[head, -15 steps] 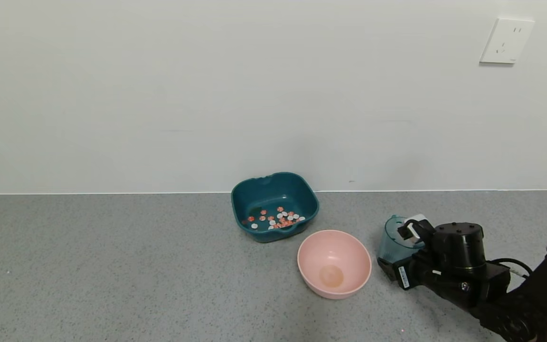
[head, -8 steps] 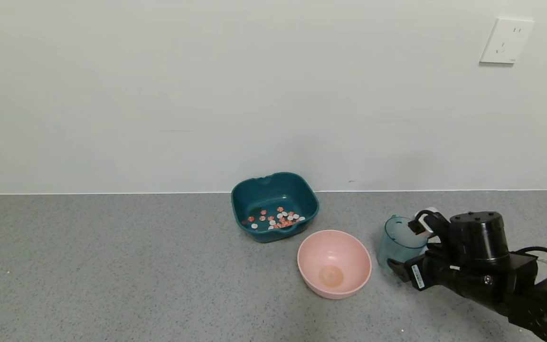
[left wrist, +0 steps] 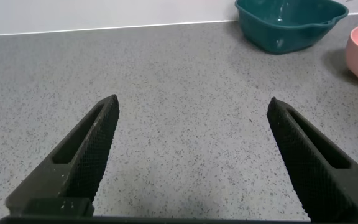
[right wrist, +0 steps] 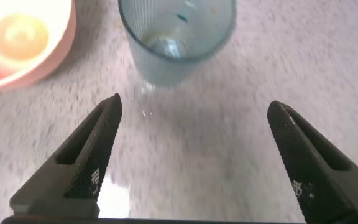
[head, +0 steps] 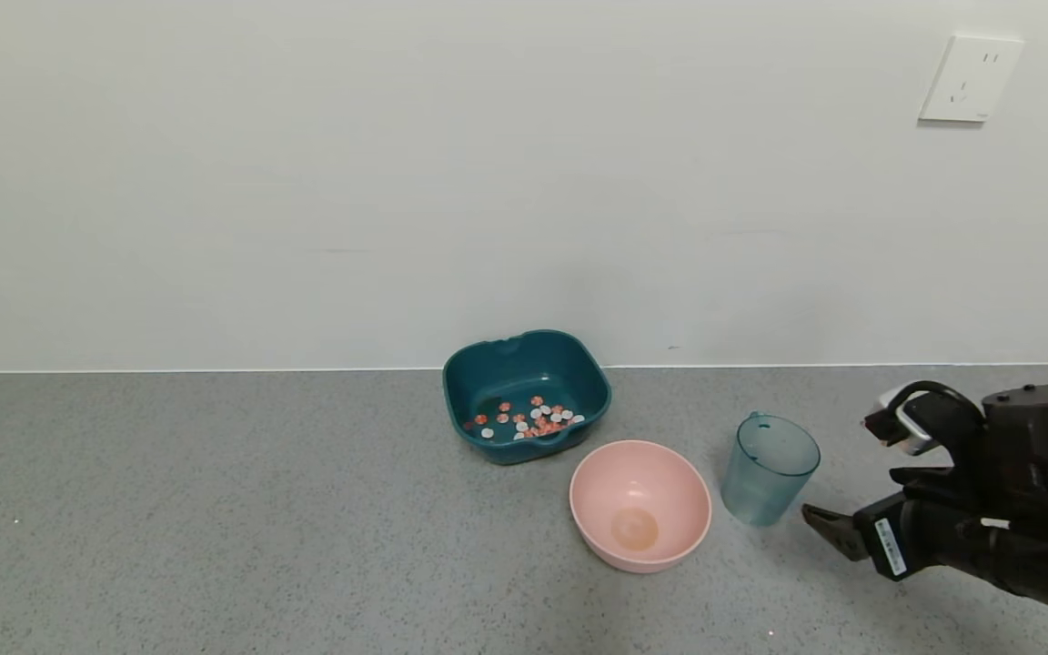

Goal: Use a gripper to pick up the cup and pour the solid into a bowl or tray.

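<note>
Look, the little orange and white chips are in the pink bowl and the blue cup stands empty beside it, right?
Not quite. The chips lie in the dark teal basin, as the head view shows. The pink bowl holds none, and the cup does stand empty beside it.

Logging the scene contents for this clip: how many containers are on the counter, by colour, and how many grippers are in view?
Teal basin, holding the orange-red and white pieces: 1
Pink bowl: 1
Blue-green cup, upright and apart from both grippers: 1
Grippers, open: 2, the left gripper and the right gripper
Total: 3 containers, 2 grippers
</note>
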